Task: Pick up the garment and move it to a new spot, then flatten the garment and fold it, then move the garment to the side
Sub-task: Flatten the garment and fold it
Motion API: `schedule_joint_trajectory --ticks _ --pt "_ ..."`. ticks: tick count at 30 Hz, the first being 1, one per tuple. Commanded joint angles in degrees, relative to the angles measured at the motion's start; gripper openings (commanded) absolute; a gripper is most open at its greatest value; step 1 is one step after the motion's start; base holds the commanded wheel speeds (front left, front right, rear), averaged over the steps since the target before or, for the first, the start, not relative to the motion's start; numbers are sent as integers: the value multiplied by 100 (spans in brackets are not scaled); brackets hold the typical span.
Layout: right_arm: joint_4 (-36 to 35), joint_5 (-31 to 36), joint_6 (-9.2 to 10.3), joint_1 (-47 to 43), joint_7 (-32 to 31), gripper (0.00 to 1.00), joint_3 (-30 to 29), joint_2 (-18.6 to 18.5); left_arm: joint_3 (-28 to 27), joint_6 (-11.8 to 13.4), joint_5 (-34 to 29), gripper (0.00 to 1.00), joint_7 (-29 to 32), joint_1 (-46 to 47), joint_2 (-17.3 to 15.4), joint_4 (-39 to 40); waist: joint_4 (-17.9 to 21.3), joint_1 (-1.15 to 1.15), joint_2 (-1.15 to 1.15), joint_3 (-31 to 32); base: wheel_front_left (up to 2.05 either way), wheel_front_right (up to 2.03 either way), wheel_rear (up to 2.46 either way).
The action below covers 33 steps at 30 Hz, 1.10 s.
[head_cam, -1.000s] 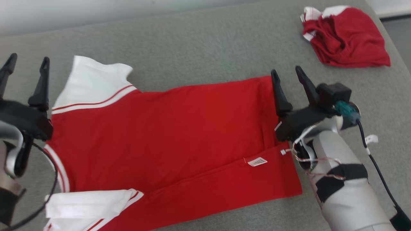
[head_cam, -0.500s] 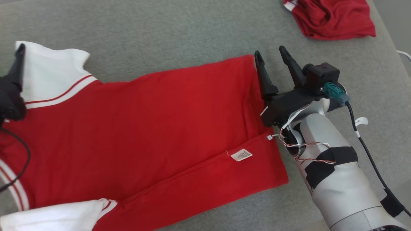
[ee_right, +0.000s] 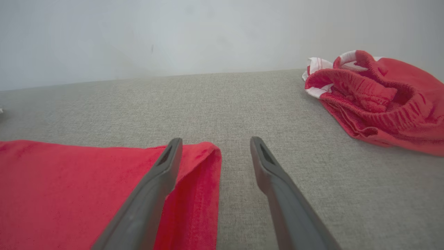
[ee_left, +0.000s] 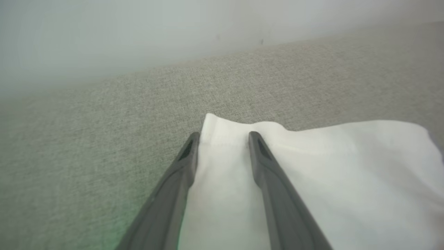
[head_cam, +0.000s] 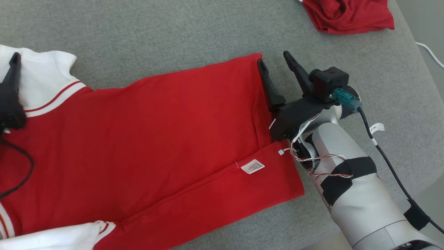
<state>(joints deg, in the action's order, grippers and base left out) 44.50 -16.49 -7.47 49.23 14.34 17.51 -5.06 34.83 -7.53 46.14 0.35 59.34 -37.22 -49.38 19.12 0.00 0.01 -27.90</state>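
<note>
The red shirt [head_cam: 166,132] lies spread flat along the grey tabletop [head_cam: 173,34]. Its near long edge is already turned over onto the body, so a white label [head_cam: 253,166] faces up by that fold. I judge that moving and flattening are done and the folding step is in hand.

Both grippers sit at the shirt's far edge, one at each end. The left gripper [ee_left: 224,139] is over the far white sleeve [ee_left: 329,166]. Its jaws are released and stand apart over the sleeve's outer corner, with white cloth between them but not pinched. The right gripper [head_cam: 273,58] is at the shirt's far hem corner [ee_right: 204,152]. Its jaws are spread wide and grasp nothing; one is above the red cloth and the other above bare tabletop just past the hem.

A second, crumpled red garment [head_cam: 347,15] lies well beyond the shirt's hem end and plays no part here.

The next move probably calls for both grippers to drop onto the cloth and close on the sleeve and the hem corner. They would then lift together and carry the far edge across the shirt toward its near side. Each pinch should take both layers, and the two ends should rise evenly so the cloth does not skew.
</note>
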Motion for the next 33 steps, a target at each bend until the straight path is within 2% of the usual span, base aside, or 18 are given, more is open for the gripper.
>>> schedule_joint_trajectory --ticks 1,8,11,16,17,18,20,27,33 --pt "49 -83 2 45 -70 100 69 3 100 9 86 0 -41 3 113 -28 -51 0 -1 54 0 0 0" --pt "330 -382 2 245 -693 100 334 -67 444 10 256 0 -557 82 115 125 -264 0 -1 268 0 0 0" --pt "557 -505 2 362 -1097 100 278 -100 634 11 340 0 -808 157 132 241 -402 0 -1 286 0 0 0" --pt "744 -611 2 476 -1282 100 156 -170 839 11 385 0 -1006 241 181 348 -538 0 -1 255 0 0 0" --pt "774 -667 2 498 -1306 95 126 -167 882 11 399 0 -1042 266 194 367 -571 0 -1 239 0 0 0" --pt "825 -701 2 529 -1355 46 105 -157 920 11 408 0 -1067 298 197 390 -598 0 -1 225 0 0 0" --pt "928 -684 2 621 -1418 0 78 -185 998 11 442 0 -1125 376 206 421 -658 0 -1 182 0 0 0" --pt "1157 -435 2 994 -765 0 -183 -247 1053 11 526 0 -1396 625 175 356 -819 0 -1 198 0 0 0" --pt "1371 -397 2 895 -412 0 -96 -261 1056 11 554 0 -1540 455 281 472 -1000 0 -1 471 0 0 0"
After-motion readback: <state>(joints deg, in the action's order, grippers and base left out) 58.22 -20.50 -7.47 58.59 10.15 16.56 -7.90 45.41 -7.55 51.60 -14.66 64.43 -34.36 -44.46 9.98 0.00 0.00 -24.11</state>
